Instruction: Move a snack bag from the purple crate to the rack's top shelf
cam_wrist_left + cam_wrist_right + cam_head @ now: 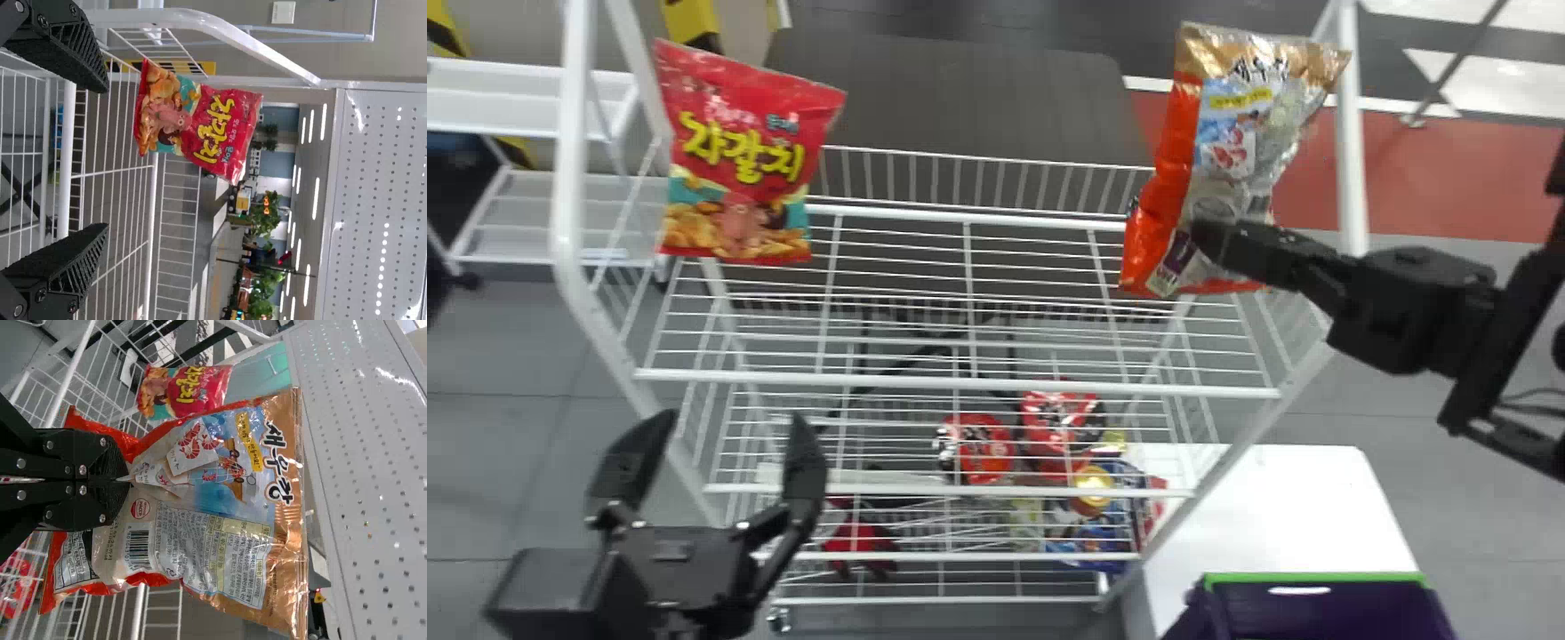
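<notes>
White rack (567, 178) ahead; placing seems in hand: right gripper (125, 479) pinches the orange-and-gold snack bag (220, 487) at the top shelf (960, 382) (left gripper (731, 425) spread, low left); next, lower, release.

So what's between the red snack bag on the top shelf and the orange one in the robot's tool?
Only a bare stretch of the white wire top shelf; the head view shows it.
</notes>
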